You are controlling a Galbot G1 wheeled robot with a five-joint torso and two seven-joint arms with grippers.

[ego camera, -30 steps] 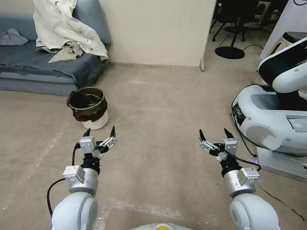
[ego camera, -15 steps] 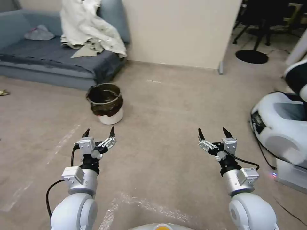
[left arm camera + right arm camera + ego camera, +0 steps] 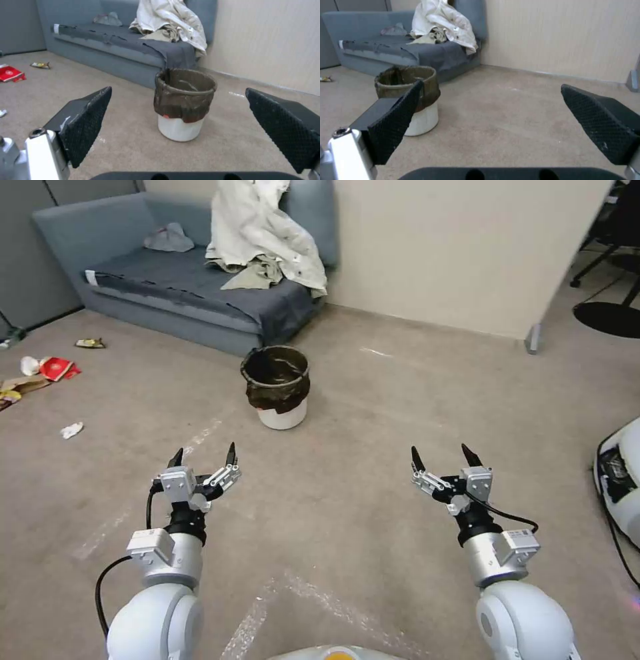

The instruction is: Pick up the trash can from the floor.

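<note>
Nearest, the left gripper (image 3: 204,456) and right gripper (image 3: 439,456) hang side by side above the floor (image 3: 347,527), both with fingers spread wide and holding nothing. Farther ahead, well apart from both and slightly left of centre, the can (image 3: 278,387) stands upright on the carpet, its dark bag folded over the rim. Just behind it is a grey sofa (image 3: 167,280) with a pale cloth (image 3: 260,227) heaped on it. Litter (image 3: 47,370) lies far left.

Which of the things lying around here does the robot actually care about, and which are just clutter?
Belongs to the job:
trash can, standing on the floor
left gripper and right gripper, both open

Just lying about:
sofa
pale jacket on the sofa
litter
</note>
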